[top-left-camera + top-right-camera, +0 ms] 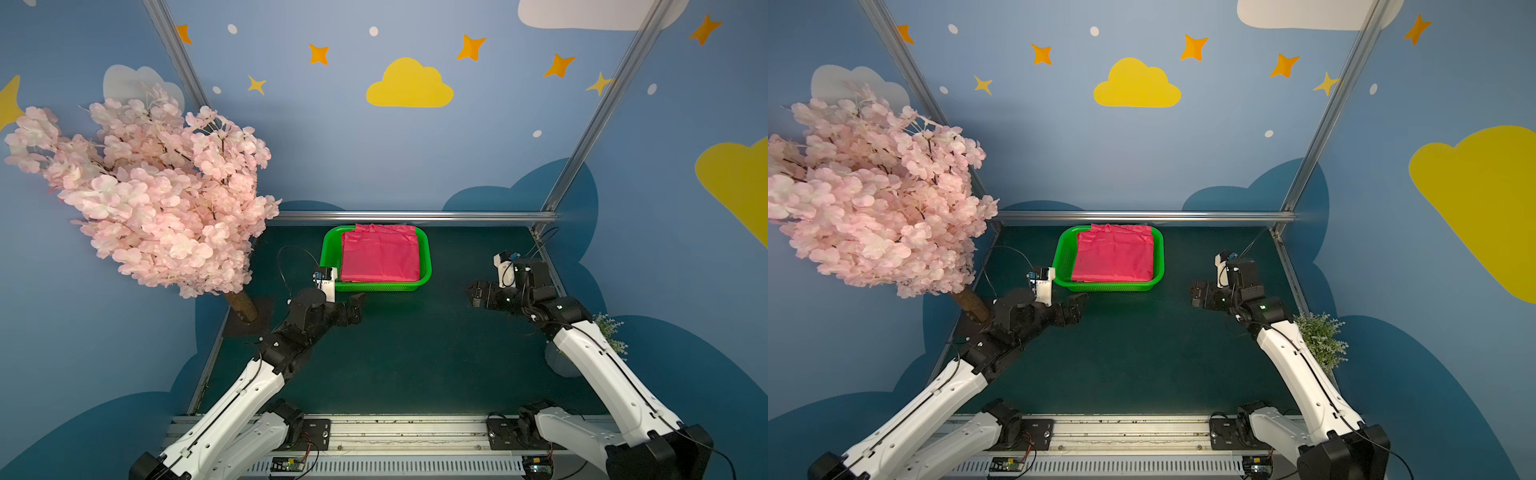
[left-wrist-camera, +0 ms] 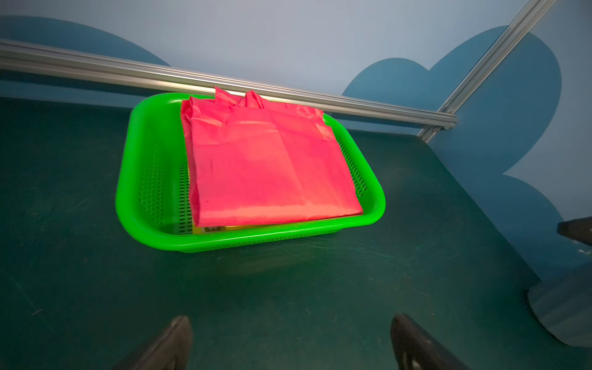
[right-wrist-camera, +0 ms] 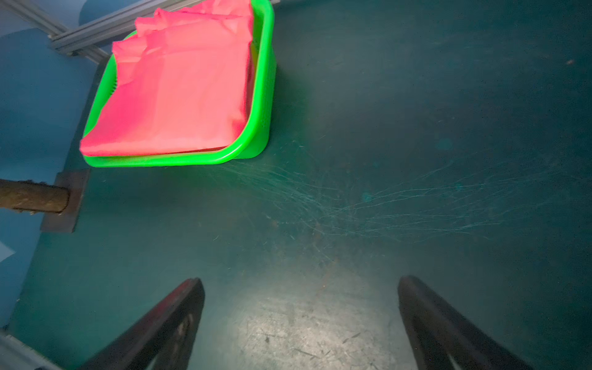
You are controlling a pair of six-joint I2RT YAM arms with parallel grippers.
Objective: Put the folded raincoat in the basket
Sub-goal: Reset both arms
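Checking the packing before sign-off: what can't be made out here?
- Most of the basket floor: covered by the raincoat in every view.
- Yellow item under the raincoat, left wrist view: only a sliver shows, unidentifiable.
- Tree trunk, right wrist view: cut off by the picture's edge.

the raincoat (image 1: 380,257) is laid in the basket (image 1: 330,249), which is set at the far middle of the table (image 1: 395,353), with the left gripper (image 1: 357,303) just before its left corner and the right gripper (image 1: 473,293) well apart rightward.

No legible text or labels
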